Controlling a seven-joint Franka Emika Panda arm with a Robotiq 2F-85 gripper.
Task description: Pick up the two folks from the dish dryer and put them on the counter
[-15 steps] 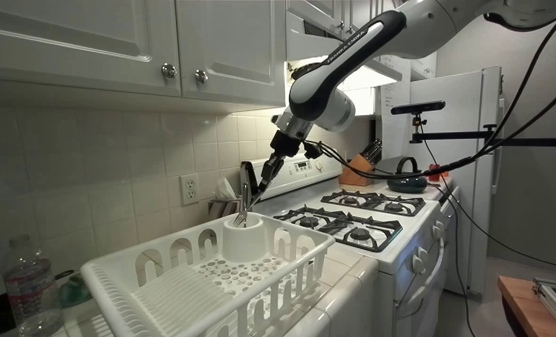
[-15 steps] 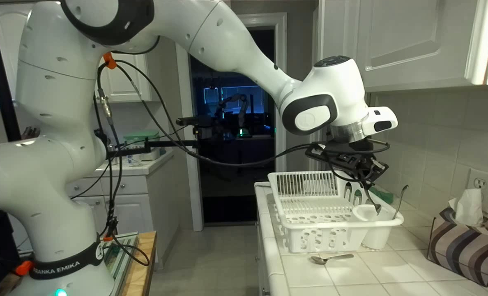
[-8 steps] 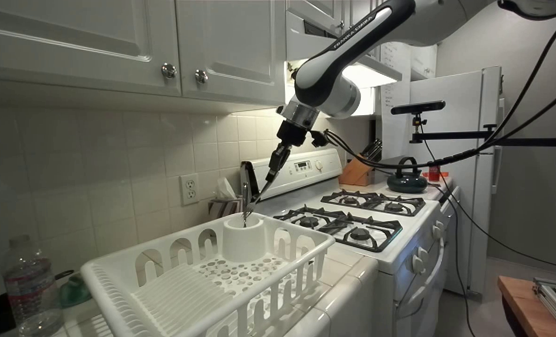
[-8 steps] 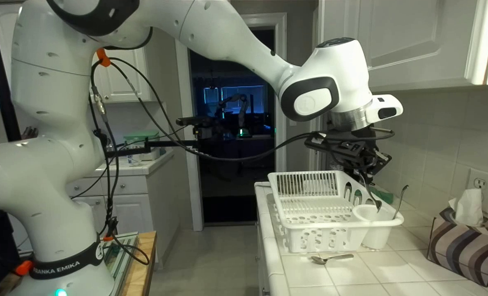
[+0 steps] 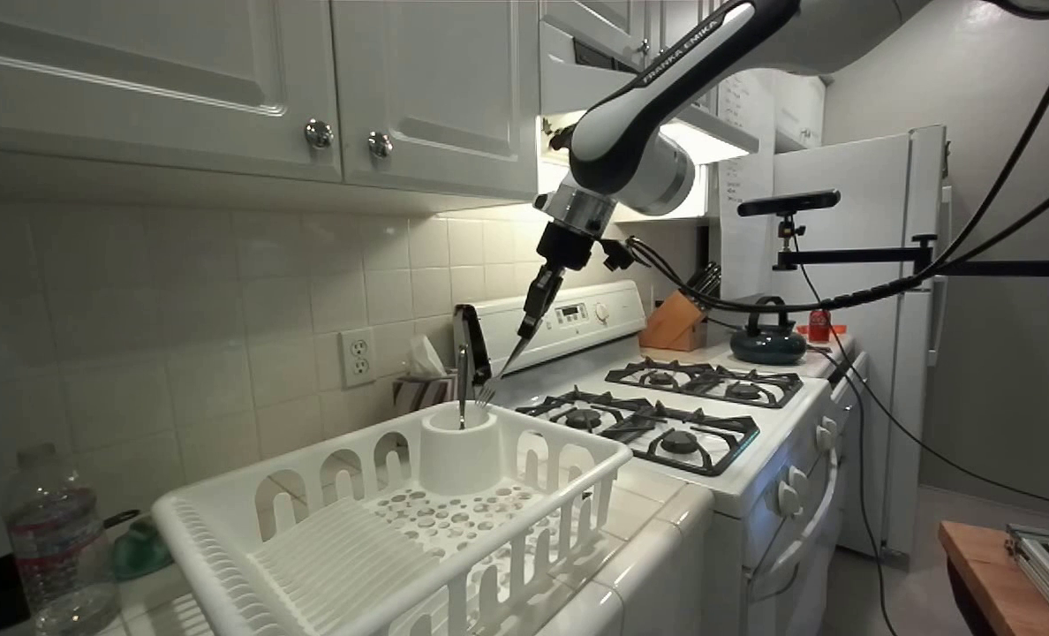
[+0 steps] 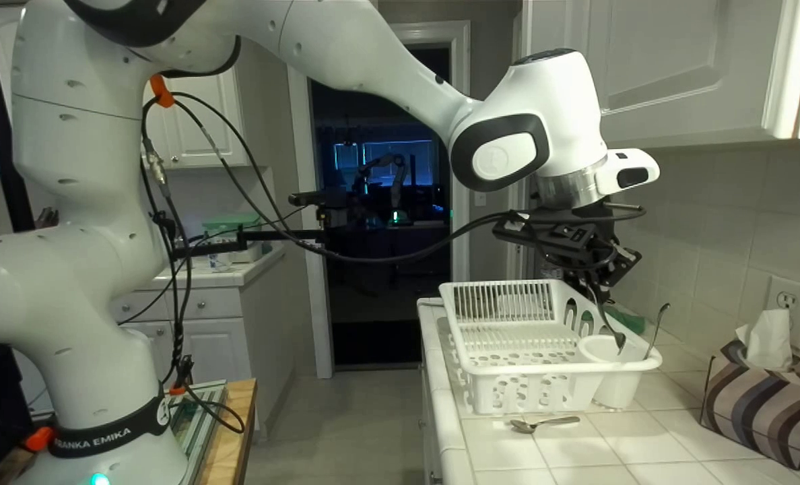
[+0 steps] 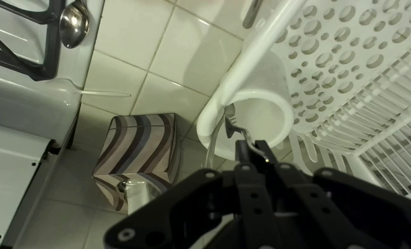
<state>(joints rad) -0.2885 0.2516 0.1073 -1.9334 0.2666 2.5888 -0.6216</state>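
At the white cup (image 5: pixel 461 455) in an exterior view, the fork (image 5: pixel 502 369) has risen, its tines about level with the rim.
The lift-out seems nearly done; setting down should follow. In the wrist view the jaws pinch the fork's handle; another utensil (image 7: pixel 211 150), perhaps the second fork, leans in the cup. In an exterior view the tiled counter (image 6: pixel 568 450) carries the dish dryer (image 6: pixel 535 369) and, near the cup, a spoon (image 6: pixel 541 424), with a dark doorway (image 6: pixel 380 303) well behind.
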